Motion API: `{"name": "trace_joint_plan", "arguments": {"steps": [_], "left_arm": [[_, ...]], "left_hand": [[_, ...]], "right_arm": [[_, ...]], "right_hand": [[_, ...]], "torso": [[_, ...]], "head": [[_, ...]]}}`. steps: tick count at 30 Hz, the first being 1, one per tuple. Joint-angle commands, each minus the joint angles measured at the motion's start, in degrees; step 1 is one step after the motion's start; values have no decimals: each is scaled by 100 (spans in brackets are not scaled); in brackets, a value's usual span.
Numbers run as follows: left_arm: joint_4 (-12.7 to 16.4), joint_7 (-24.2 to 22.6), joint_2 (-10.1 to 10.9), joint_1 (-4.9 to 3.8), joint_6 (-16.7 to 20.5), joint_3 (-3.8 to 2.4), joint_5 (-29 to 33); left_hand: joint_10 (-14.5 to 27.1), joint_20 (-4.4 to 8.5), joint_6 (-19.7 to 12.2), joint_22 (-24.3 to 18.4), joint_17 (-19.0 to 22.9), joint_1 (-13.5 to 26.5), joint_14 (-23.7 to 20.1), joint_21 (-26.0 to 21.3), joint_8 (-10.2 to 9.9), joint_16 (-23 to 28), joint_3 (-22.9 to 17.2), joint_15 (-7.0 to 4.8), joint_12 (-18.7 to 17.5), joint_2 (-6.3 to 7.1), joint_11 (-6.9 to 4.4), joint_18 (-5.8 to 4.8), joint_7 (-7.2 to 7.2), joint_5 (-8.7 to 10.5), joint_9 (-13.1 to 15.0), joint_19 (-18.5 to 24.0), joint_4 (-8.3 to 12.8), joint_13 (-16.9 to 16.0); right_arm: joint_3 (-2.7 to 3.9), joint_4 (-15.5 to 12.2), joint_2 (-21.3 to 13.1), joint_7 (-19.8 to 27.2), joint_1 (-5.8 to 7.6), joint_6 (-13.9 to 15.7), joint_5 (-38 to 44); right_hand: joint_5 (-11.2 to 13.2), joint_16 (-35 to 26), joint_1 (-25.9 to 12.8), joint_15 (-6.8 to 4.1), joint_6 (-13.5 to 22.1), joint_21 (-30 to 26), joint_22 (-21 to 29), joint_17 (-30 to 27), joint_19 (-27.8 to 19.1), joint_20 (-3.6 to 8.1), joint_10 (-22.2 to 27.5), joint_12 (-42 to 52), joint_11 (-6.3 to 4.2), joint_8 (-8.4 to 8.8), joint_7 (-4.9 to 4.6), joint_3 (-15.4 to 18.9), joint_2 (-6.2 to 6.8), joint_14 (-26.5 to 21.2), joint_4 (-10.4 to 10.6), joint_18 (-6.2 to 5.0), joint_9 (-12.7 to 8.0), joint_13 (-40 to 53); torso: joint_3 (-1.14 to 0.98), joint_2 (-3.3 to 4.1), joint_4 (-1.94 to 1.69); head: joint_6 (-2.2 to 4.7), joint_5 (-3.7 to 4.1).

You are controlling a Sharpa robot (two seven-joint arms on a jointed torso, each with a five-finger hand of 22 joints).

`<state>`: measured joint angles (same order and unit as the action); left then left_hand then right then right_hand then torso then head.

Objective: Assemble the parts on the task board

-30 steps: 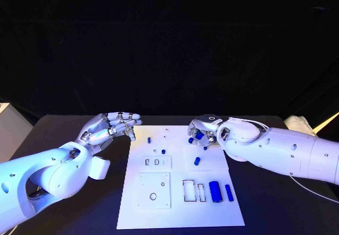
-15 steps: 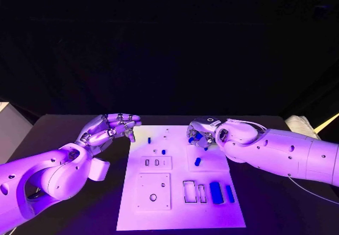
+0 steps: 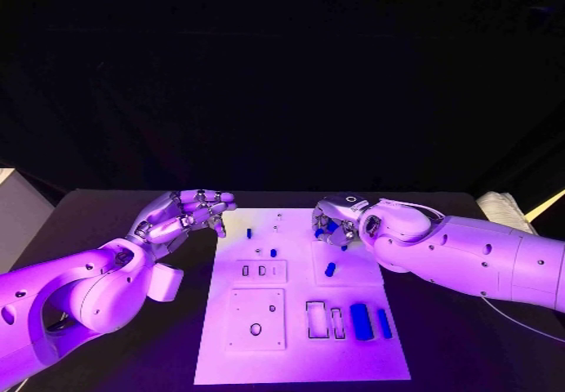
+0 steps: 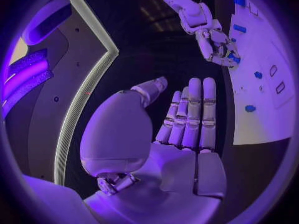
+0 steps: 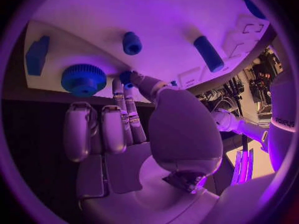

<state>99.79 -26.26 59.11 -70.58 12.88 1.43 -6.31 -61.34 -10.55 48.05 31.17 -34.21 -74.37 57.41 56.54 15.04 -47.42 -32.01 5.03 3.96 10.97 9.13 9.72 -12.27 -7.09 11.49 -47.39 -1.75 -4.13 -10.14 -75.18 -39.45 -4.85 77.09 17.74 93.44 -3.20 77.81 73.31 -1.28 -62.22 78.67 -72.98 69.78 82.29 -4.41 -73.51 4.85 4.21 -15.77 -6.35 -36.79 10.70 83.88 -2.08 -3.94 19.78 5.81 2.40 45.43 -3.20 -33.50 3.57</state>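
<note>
The white task board point(image 3: 300, 351) lies in the middle of the black table. My right hand point(image 3: 339, 220) hovers over its far right part and pinches a small blue part point(image 5: 126, 77) between thumb and a finger. A blue peg point(image 3: 330, 268) lies just below that hand. Two small blue pegs point(image 3: 248, 233) point(image 3: 273, 252) stand further left. A thick blue cylinder point(image 3: 360, 321) and a slim one point(image 3: 384, 322) lie near the right edge. My left hand point(image 3: 189, 214) hangs at the board's far left corner, fingers apart and holding nothing. In the left wrist view, its fingers point(image 4: 190, 114) are stretched out.
In the right wrist view, a blue gear point(image 5: 83, 78) and a blue block point(image 5: 37, 55) sit at the board's edge close to my right hand. Empty slots point(image 3: 253, 270) and rectangular frames point(image 3: 316, 318) mark the board. A white object point(image 3: 499, 208) lies at the table's far right.
</note>
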Motion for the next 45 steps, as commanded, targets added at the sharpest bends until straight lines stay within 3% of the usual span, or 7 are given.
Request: {"name": "trace_joint_plan", "arguments": {"steps": [1,8,17,28,35,45], "left_arm": [[0,-3,-5,-8,-113,-6,-20],[-18,17,-3,-8,-128,-6,-19],[-34,32,-26,-8,-141,-5,-19],[-51,42,-78,-8,-148,-5,-19],[-50,50,-119,-10,-150,-5,-19],[-53,57,-130,-22,-142,-6,-19]], "left_hand": [[50,0,-40,10,-7,27,-39,34,-31,-26,10,-2,-23,-23,3,71,-63,23,-7,34,-19,-5],[61,-3,-46,21,-11,-5,-48,55,-37,-40,0,-2,-19,-36,4,73,-63,27,-6,47,-1,-7],[70,-5,-52,34,-15,-33,-56,78,-43,-53,4,-2,-16,-20,5,76,-64,35,-6,57,25,-9],[70,-6,-53,36,-15,-35,-58,81,-44,-55,7,-1,-15,-16,5,76,-64,36,-5,59,28,-10],[71,-6,-53,38,-15,-37,-60,86,-45,-57,9,-1,-14,-13,5,76,-65,38,-5,62,30,-10],[71,-6,-53,38,-15,-37,-60,86,-45,-57,9,-1,-14,-13,5,76,-65,38,-5,62,30,-10]], "right_arm": [[-4,-49,-20,-128,-14,481,84],[29,-141,14,-293,33,1046,88],[65,95,359,-441,72,1371,92],[75,500,818,-421,58,1379,44],[75,704,1018,-402,28,1360,-2],[75,841,1180,-361,6,1298,-37]], "right_hand": [[-12,46,123,-50,-47,47,-50,4,28,19,-221,13,-177,-58,5,0,-167,271,-52,59,107,119],[-5,56,135,-56,-45,91,-116,10,50,23,-233,6,-180,-77,3,12,-166,270,-75,71,141,137],[-10,72,131,-49,12,118,-158,22,59,20,-198,-33,-164,-63,-18,17,-155,271,-93,78,172,150],[-13,83,135,-40,46,134,-182,29,63,13,-175,-59,-148,-52,-38,10,-155,271,-106,82,191,159],[-16,84,124,-31,69,129,-175,22,55,7,-158,-76,-137,-44,-49,8,-156,269,-105,80,203,163],[-18,86,118,-27,78,129,-176,24,54,4,-152,-82,-133,-40,-53,9,-154,269,-104,80,208,165]], "torso": [[1,6,-3],[8,11,-6],[16,36,-27],[25,64,-36],[61,88,-72],[72,96,-88]], "head": [[8,4],[40,-13],[77,-2],[75,-14],[74,-3],[57,2]]}}
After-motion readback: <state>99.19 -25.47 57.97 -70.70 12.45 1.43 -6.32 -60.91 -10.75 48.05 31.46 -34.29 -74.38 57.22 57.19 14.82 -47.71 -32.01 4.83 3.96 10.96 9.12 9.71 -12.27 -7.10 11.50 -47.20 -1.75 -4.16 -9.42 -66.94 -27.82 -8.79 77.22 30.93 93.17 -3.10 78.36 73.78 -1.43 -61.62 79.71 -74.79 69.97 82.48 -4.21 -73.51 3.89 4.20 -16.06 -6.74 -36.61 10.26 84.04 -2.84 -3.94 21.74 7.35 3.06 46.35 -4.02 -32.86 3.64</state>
